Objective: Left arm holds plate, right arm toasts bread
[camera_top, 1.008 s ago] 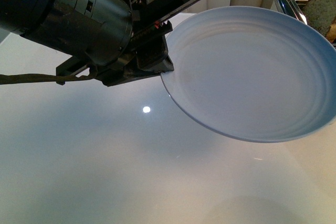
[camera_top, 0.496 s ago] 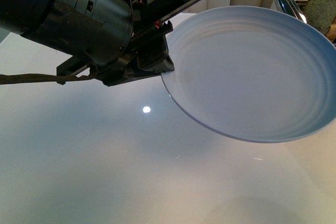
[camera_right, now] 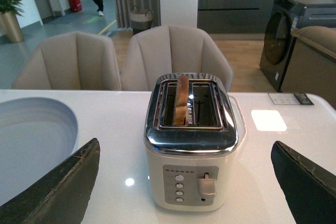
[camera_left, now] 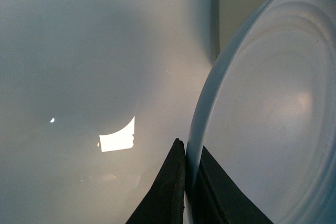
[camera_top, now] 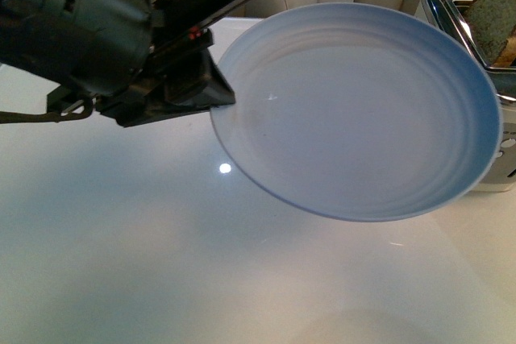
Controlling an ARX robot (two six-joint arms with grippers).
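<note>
The likeliest trouble sits with the plate (camera_top: 363, 118): the left pincer (camera_top: 218, 93) is clamped on nothing but a short stretch of its rim, one jaw above and one below, and the whole dish hangs out from that bite, tilted and lifted clear of the white tabletop (camera_top: 121, 239). My guess is that any weight landing on the far side would lever against so thin a hold, so the plate could pivot or slip out. In the front view its far edge also overlaps the toaster (camera_top: 451, 2), which suggests little room; a swing of the arm might knock the two together. The second risk lies with the bread (camera_right: 182, 100). It stands upright in one of the toaster's two slots, its top poking above the chrome, and it shows edge-on to the right pincer (camera_right: 186, 145). That pincer is spread wide and holds nothing, with the toaster framed between its two fingers yet apart from them, and the slice beyond and higher than the tips. Closing across such a narrow, soft target could miss it, pinch the metal instead, or crush the slice. Empty chairs (camera_right: 173, 51) stand behind the tabletop.
</note>
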